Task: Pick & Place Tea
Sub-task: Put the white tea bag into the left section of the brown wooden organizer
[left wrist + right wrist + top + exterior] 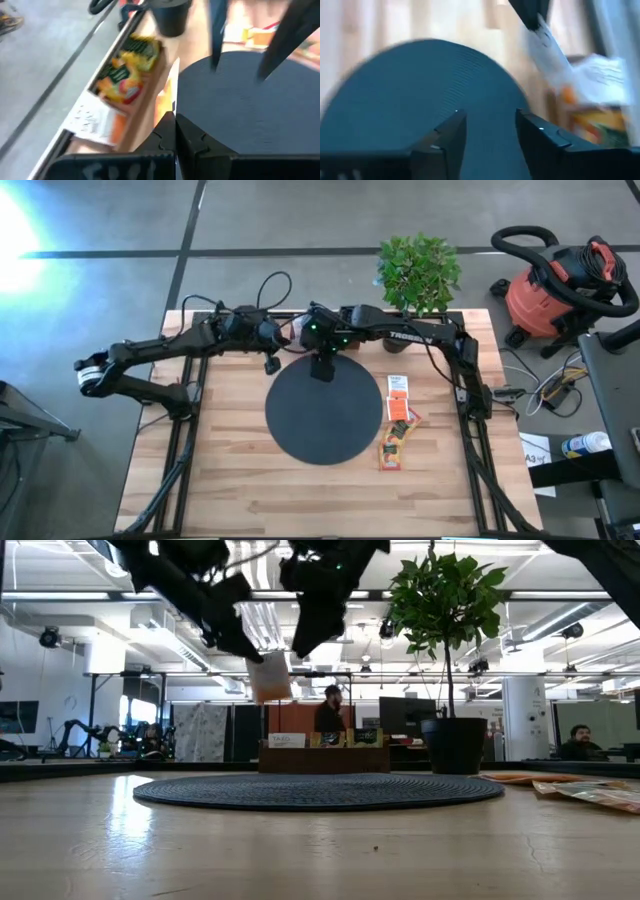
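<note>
**Sachet in the air, handed across above the mat**

The left gripper (262,658) hangs high over the far edge of the black mat (325,412), its fingers pressed together on a pale tea sachet (271,678) that dangles below them; in the right wrist view the same white sachet (547,50) hangs from those dark tips. The right gripper (490,131) sits just beside it, fingers spread and holding nothing; it looks like a hand-over, with the left arm now carrying the load. More tea sachets (399,423) lie in a loose pile on the bare table (250,490) to the right of the mat. Behind the mat stands the wooden box (325,752), with packets already in its compartments, and next to it the potted plant (447,660).

My read: the box is the target, though I cannot tell which compartment. To do this well, the right arm should back clear first; the left should carry the sachet level, keep the pinch firm because paper slips, bring it down edge-first into an open slot, and release only once it is well inside.
</note>
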Available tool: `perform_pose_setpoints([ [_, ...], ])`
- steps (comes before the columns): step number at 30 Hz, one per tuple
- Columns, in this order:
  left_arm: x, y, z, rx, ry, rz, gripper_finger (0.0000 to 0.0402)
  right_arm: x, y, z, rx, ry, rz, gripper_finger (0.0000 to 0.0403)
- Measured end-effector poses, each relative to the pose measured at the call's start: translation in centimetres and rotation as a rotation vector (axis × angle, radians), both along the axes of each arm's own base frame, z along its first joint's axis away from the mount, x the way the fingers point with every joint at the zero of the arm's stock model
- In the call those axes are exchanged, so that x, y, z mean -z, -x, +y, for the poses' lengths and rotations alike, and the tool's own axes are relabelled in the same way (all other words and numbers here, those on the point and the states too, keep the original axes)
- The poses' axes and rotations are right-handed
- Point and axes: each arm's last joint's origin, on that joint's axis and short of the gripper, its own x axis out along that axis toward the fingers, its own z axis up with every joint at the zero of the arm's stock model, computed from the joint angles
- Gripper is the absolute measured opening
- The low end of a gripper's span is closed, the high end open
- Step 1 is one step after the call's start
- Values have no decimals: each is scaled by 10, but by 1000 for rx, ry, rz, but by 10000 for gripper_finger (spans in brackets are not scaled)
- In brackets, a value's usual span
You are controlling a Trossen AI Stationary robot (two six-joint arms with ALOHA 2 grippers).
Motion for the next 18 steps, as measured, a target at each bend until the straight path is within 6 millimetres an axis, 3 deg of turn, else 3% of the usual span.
perform_pose_setpoints([
  [4, 13, -4, 22, 1, -33, 42, 0, -20, 14, 6, 69, 121, 15, 189],
  [9, 32, -21, 50, 38, -52, 103, 0, -43, 29, 16, 113, 109, -25, 192],
  [18, 28, -49, 92, 82, -103, 241, 0, -57, 46, 24, 174, 62, -10, 174],
])
